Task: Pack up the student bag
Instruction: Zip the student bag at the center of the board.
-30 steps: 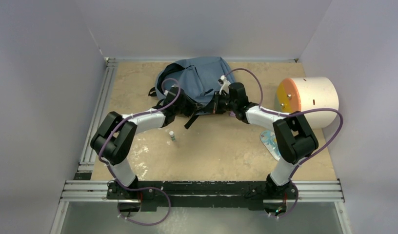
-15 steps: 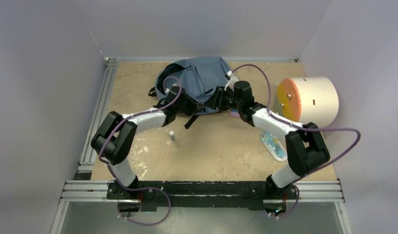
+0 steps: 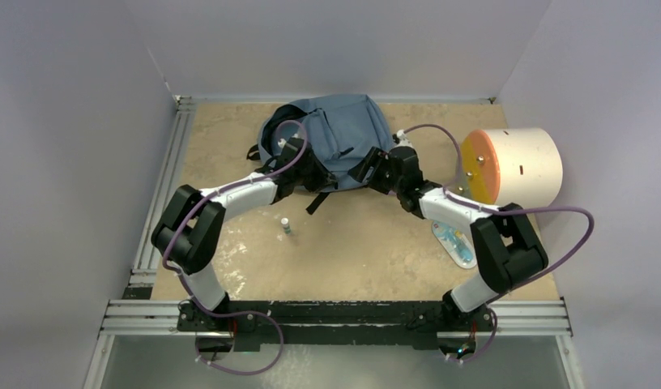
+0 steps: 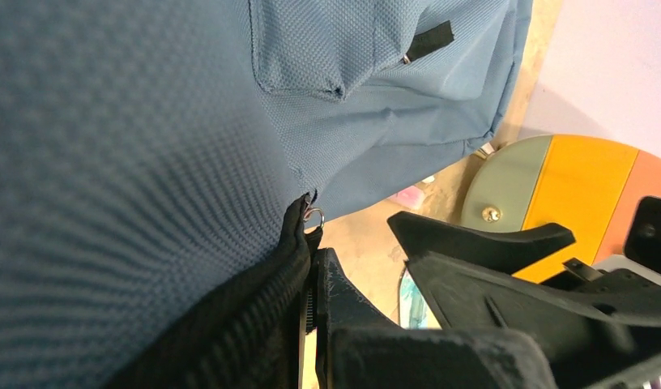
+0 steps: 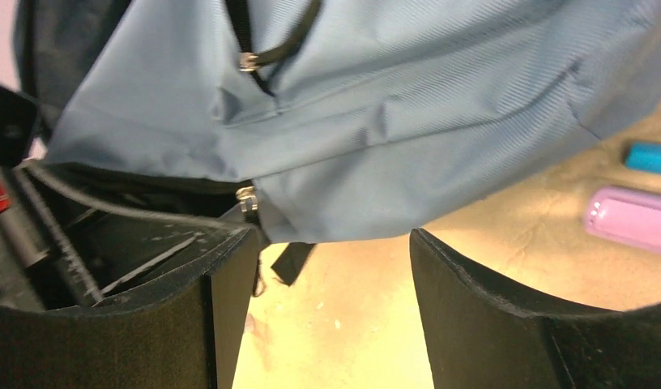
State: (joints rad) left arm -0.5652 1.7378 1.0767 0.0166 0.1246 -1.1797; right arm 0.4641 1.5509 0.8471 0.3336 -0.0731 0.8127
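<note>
The student bag [image 3: 331,134], grey-blue with dark zip lines, lies at the back middle of the table. My left gripper [image 3: 317,173] is at its near edge, shut on a black woven strap [image 4: 254,308] of the bag, close to a small metal ring [image 4: 313,215]. My right gripper [image 3: 366,166] is just right of that, open, its fingers [image 5: 222,284] apart over bare tabletop with only the bag's lower edge [image 5: 376,219] and a black strap end [image 5: 292,261] ahead of them. Nothing is between its jaws.
A white cylinder with an orange face [image 3: 513,166] lies at the right. A small bottle [image 3: 286,226] stands mid-table. A flat blue-printed pack [image 3: 454,241] lies by the right arm. A pink case [image 5: 631,217] and a blue item [image 5: 651,158] lie beside the bag.
My right gripper has opened and drawn back to the right from the bag's near edge, its elbow swinging outward. The left gripper stays shut at the bag.
</note>
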